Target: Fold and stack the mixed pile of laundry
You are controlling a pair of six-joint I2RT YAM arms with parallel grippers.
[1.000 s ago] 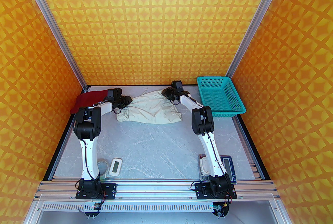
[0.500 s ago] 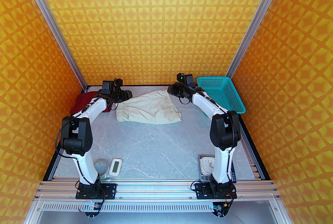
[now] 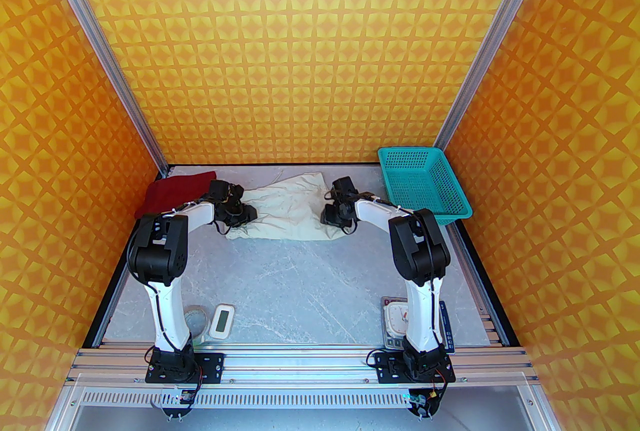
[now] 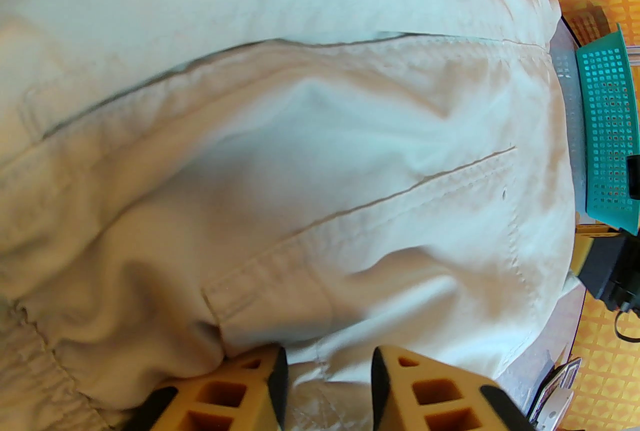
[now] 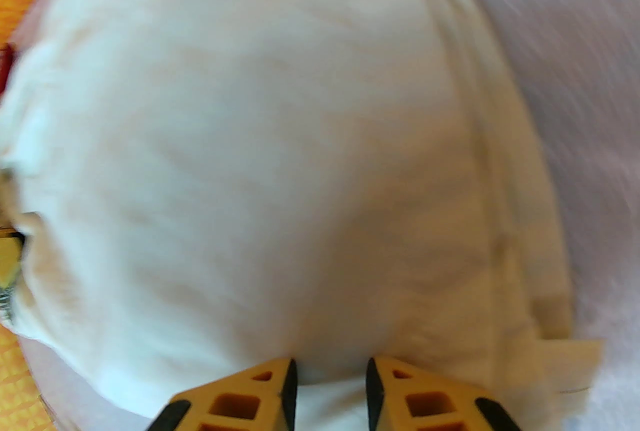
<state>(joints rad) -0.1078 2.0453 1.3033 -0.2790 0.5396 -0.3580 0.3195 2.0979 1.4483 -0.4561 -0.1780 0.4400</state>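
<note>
From above, the cream shorts lie spread on the grey table at mid-frame, a little below the centre. The left tool is down on their lower left corner and the right tool is down on their lower right corner, so the garment stretches between the two. The dark red shirt lies folded further left, just beyond the left arm and apart from both tools. The teal basket stands at the right.

On the left wrist camera, the shorts run from the left tool at the bottom edge up through most of the frame. Its yellow fingers stand a little apart, with a seamed strip of cloth lying in the gap. The basket shows at the right edge.

On the right wrist camera, which is blurred, the shorts spread upward from the right tool. Its fingers are likewise parted over pale cloth. Bare table shows in the upper right.
</note>
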